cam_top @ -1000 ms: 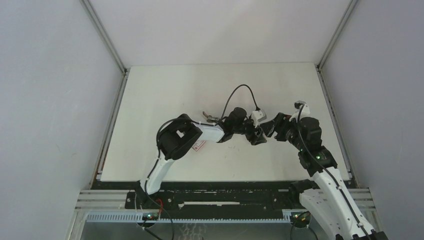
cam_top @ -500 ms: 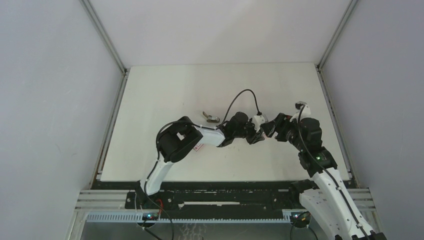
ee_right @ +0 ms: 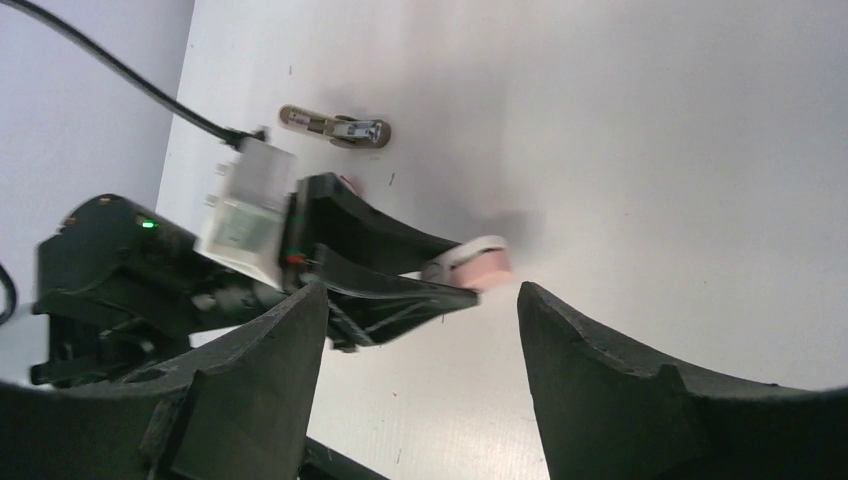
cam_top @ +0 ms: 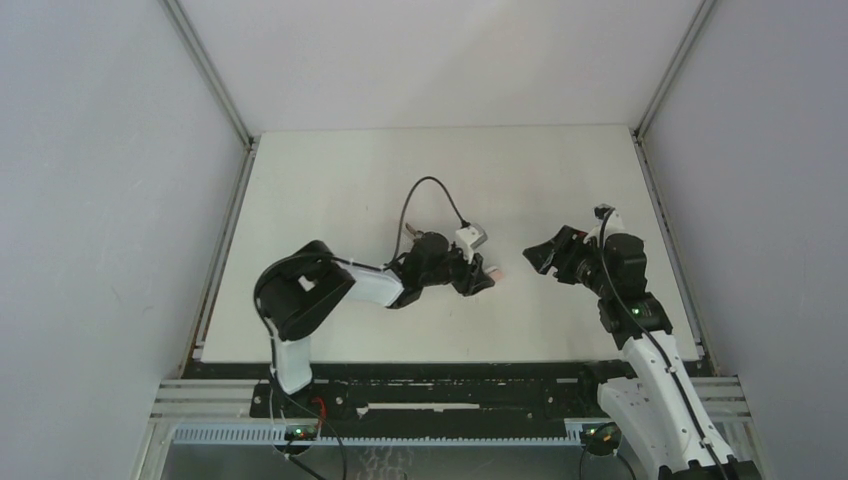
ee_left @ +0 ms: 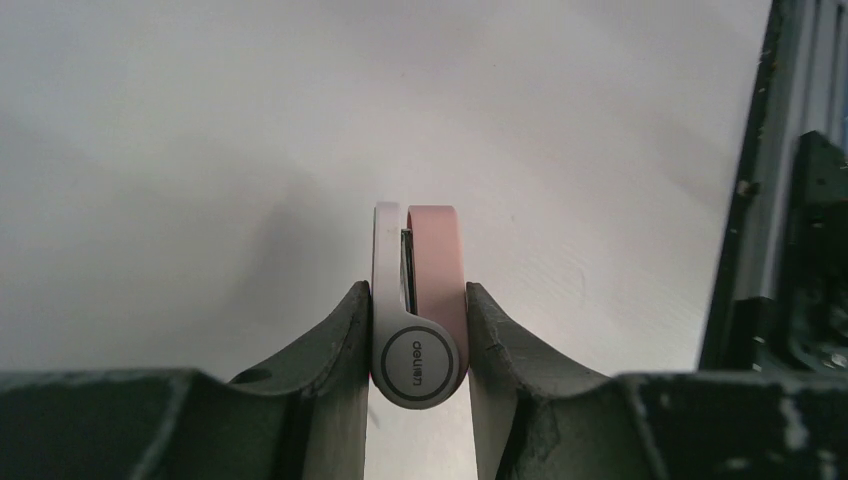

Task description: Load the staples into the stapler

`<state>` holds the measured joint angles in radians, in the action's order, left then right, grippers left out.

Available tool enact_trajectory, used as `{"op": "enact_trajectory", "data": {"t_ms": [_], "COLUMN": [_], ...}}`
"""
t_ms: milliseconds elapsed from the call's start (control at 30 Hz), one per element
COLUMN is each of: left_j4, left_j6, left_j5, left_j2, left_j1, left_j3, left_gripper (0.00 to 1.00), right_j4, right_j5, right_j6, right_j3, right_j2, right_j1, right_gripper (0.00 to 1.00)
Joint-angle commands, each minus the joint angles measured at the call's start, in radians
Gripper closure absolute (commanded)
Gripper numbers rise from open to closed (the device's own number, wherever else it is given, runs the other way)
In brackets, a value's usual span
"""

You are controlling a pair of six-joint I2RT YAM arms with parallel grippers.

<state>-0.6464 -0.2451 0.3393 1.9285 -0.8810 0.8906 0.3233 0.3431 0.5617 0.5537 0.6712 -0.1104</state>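
Observation:
My left gripper (cam_top: 484, 279) is shut on a small pink and grey two-armed piece (ee_left: 436, 250) with "deli" printed on its round hinge. It holds the piece low over the table, and the pink tip also shows in the top view (cam_top: 497, 272) and the right wrist view (ee_right: 478, 268). A tiny tan and silver stapler (ee_right: 335, 128) lies on the table behind the left wrist, partly covered in the top view (cam_top: 412, 230). My right gripper (cam_top: 536, 256) is open and empty, facing the left gripper from the right, a short gap away. The staples box is hidden.
The white table (cam_top: 330, 190) is closed in by grey walls on the left, right and back. The left arm's black cable (cam_top: 430, 185) arches over the middle. A black rail (cam_top: 440, 372) runs along the near edge.
The two grippers were together at centre right. My left gripper has swung left and away with the pink and grey piece. The right gripper has stayed almost in place.

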Motion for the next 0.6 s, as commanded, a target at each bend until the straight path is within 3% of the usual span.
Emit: {"op": "enact_trajectory", "data": {"t_ms": [0,267,467,567], "left_j4": [-0.076,0.121,0.145,0.133], "left_j6": [-0.101,-0.1,-0.221,-0.265], "left_j5": [0.001,-0.051,0.087,0.184], "left_j2": [-0.21,-0.383,-0.477,-0.542], "left_j1": [0.019,0.026,0.03,0.049], "left_j3": [-0.166,-0.345,-0.389,-0.415], "left_gripper": [1.0,1.0,1.0,1.0], "right_j4": [-0.082,-0.144,-0.189,-0.241], "right_j5": [0.05,0.096,0.188,0.327], "right_j6": [0.016,0.038,-0.039,-0.094], "right_j3": [-0.026,-0.052,-0.052,-0.053], "right_j2": [0.014,0.075,0.146,0.207], "right_j1": [0.007,0.004,-0.043,-0.097], "right_gripper": [0.31,0.31,0.31,0.29]}}
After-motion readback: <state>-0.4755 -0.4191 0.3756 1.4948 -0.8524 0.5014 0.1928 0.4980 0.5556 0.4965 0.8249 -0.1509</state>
